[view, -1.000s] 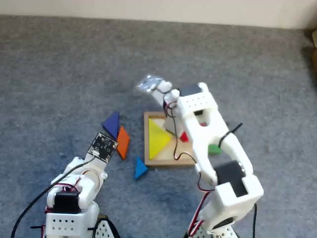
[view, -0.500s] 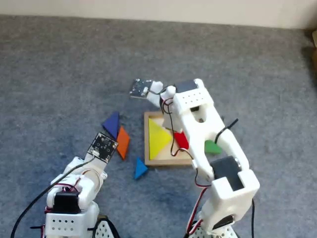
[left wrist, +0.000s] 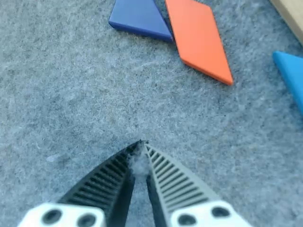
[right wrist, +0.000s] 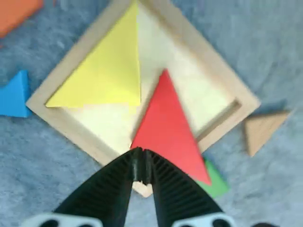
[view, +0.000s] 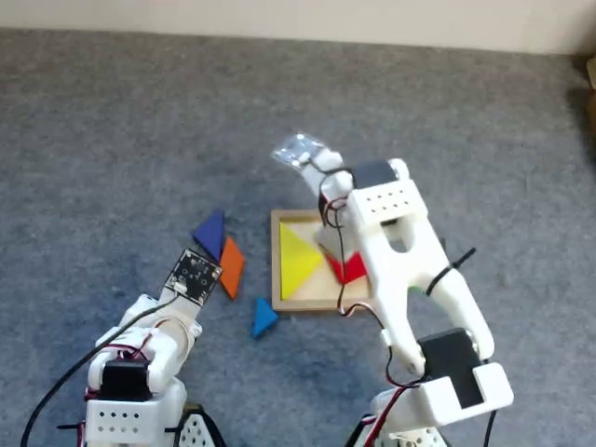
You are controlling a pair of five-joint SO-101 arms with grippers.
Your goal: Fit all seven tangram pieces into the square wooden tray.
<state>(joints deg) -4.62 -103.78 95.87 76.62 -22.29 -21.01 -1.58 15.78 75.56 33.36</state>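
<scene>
— What am I looking at on the grey carpeted worktop (view: 112, 140)?

— Biggest first. The square wooden tray (view: 276, 270) lies between my two arms, nearer the right one. The large yellow triangle (right wrist: 111, 75) sits flat inside it along one side. The red triangle (right wrist: 165, 127) is the piece that matters. Its point reaches the middle of the tray, but one corner runs out over the rim and onto a green piece (right wrist: 215, 182), so I judge it isn't seated.

— Which way does it lie from the jaws?

— Just ahead of the right gripper (right wrist: 141, 165). Its jaws are pressed together and hold nothing. The tips are over the tray's rim, just beside the red triangle's near corner, though I can't tell whether they touch the wood. One of the piece's short edges slants away from the tips toward the green piece. I'd guess it wants a nudge inward.

— And the left arm?

— The left gripper (left wrist: 140, 149) hangs over bare carpet with its jaws closed and empty. The orange parallelogram (left wrist: 199, 40) and dark blue triangle (left wrist: 139, 16) lie ahead of it, side by side outside the tray. The light blue triangle (left wrist: 291, 71) is near a tray corner. A plain wooden triangle (right wrist: 260, 130) lies just outside the tray on the right arm's side.
</scene>
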